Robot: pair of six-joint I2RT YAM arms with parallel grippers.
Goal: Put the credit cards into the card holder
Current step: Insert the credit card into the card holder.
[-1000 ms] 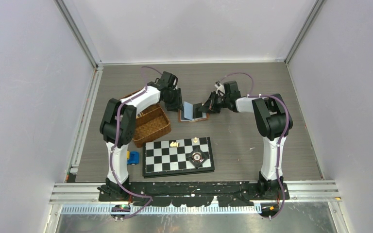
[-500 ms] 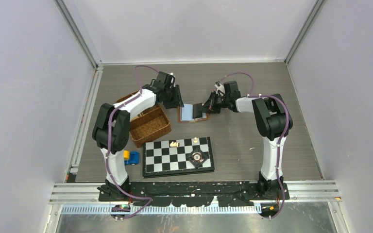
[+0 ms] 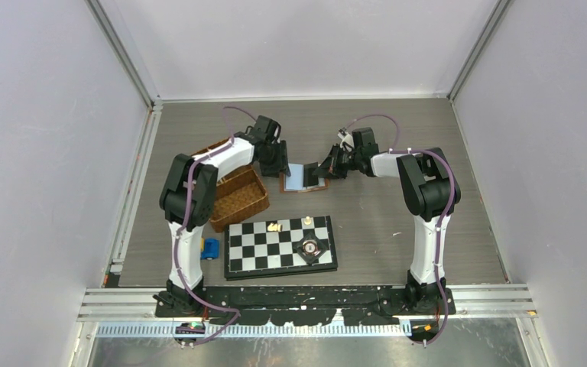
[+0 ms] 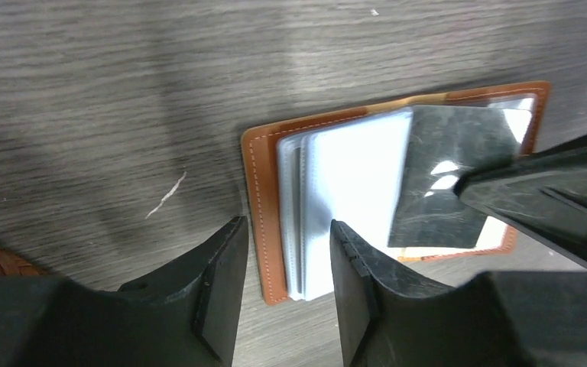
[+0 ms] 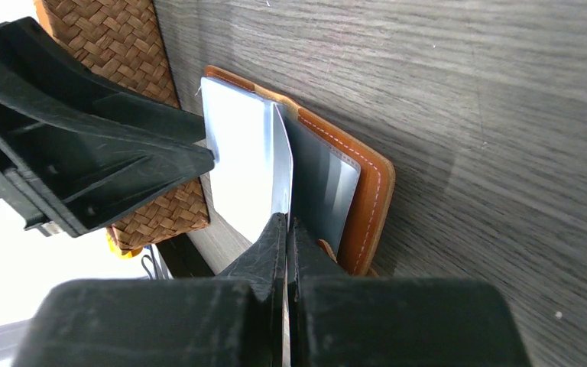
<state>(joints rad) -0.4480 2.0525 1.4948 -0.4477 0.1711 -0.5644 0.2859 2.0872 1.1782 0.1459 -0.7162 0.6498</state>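
- The left fingers (image 4: 215, 294) were spread astride the tan-brown leather card holder's (image 4: 260, 214) edge.
- The right fingers (image 5: 269, 248) were pressed together, pinching its thin pale leaf (image 5: 279, 176) upright above pale flat sleeves (image 4: 351, 191).

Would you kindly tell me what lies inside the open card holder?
Pale plastic sleeves lie stacked inside the card holder. The right gripper, jaws shut on one upright pale sheet, covers the other half, so its contents are hidden.

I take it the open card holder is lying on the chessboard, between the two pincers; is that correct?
Not quite. The open card holder lies on the bare table, beyond the chessboard, not on it. It is indeed between the left pincer and the right pincer. The top external view shows this.
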